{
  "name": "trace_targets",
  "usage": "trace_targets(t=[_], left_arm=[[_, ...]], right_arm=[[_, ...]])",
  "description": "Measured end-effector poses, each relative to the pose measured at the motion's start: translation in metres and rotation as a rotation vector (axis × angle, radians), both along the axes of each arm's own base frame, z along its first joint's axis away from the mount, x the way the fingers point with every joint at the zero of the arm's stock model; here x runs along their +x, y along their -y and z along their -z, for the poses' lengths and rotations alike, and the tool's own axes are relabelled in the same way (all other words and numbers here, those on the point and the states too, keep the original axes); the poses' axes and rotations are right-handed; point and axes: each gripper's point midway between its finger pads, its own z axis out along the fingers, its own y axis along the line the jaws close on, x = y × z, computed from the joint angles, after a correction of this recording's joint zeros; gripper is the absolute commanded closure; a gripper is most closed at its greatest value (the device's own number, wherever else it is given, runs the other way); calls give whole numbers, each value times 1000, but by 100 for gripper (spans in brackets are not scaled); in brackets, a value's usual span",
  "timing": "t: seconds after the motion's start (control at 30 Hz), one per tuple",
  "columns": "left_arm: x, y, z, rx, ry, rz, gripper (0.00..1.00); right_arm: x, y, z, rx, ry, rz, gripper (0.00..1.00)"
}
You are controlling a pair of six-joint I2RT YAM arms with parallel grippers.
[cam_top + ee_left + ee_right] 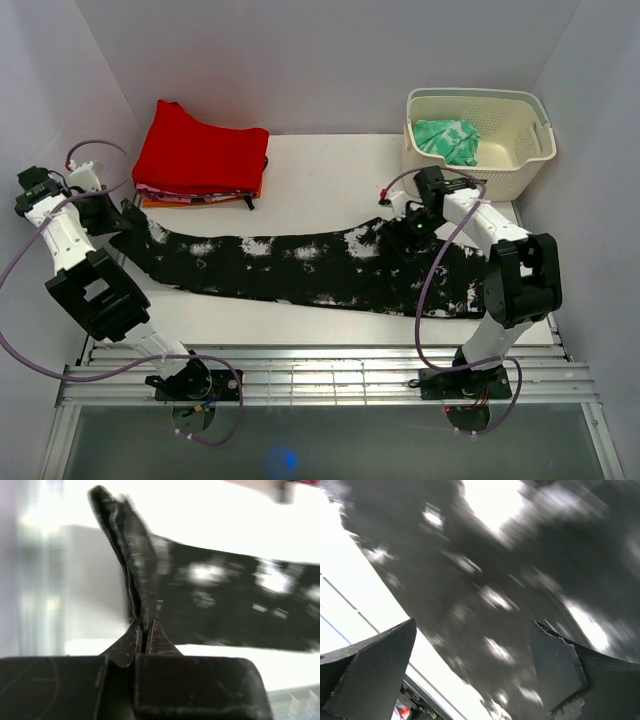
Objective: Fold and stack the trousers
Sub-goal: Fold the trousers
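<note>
Just one trousers (300, 265), one basket (478, 96).

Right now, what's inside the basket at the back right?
A crumpled green cloth lies in the basket, toward its left side. Nothing else shows inside. Anything under the cloth or low behind the near wall is covered.

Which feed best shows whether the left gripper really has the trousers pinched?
Left wrist: the left gripper is shut on a bunched fold of the trousers. The top view shows it only at the garment's left end, the pinch too small to judge. The right wrist shows only cloth beneath the open right gripper.
</note>
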Motion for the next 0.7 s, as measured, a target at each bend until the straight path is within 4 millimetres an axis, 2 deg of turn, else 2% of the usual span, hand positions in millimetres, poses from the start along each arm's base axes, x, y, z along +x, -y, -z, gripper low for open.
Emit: trace_targets(t=[0.07, 0.17, 0.27, 0.33, 0.5, 0.7], left_arm=[[3, 30, -13, -54, 29, 65, 100], [9, 90, -28, -132, 69, 200, 100], [4, 157, -33, -232, 81, 328, 100], [-5, 193, -31, -299, 74, 380, 100], [-15, 246, -27, -369, 70, 403, 100], [-22, 299, -9, -392, 44, 394, 100]], right_arm=[[7, 26, -6, -3, 5, 70, 10], [12, 65, -13, -16, 3, 163, 10], [10, 98, -17, -32, 0, 231, 10], [6, 115, -20, -41, -3, 264, 10], [-3, 153, -26, -73, -6, 339, 10], [-11, 186, -23, -103, -35, 431, 10]])
